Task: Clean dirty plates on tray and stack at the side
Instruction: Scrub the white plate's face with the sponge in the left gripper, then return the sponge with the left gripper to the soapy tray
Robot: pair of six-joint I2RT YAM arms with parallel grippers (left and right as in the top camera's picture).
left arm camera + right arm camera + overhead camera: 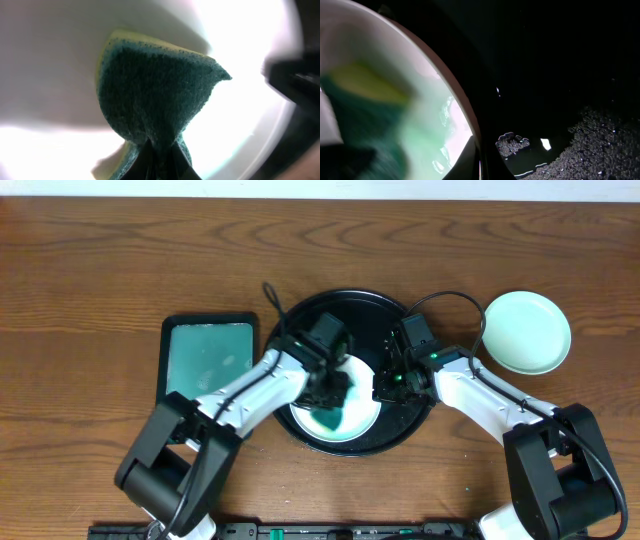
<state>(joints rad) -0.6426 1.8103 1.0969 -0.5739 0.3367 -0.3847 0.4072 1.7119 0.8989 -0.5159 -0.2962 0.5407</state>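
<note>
Sponge [155, 92] pinched in left claw [161, 152] on white plate [366, 418]; right claw [480, 161] clamps its rim

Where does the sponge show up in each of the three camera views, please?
Overhead: the sponge is near the middle, on the white plate in the black tray.
Left wrist: the sponge fills the centre, pinched from below.
Right wrist: the sponge is a blurred teal and yellow patch at the left edge.
Shared landmark: the white plate under it.
</note>
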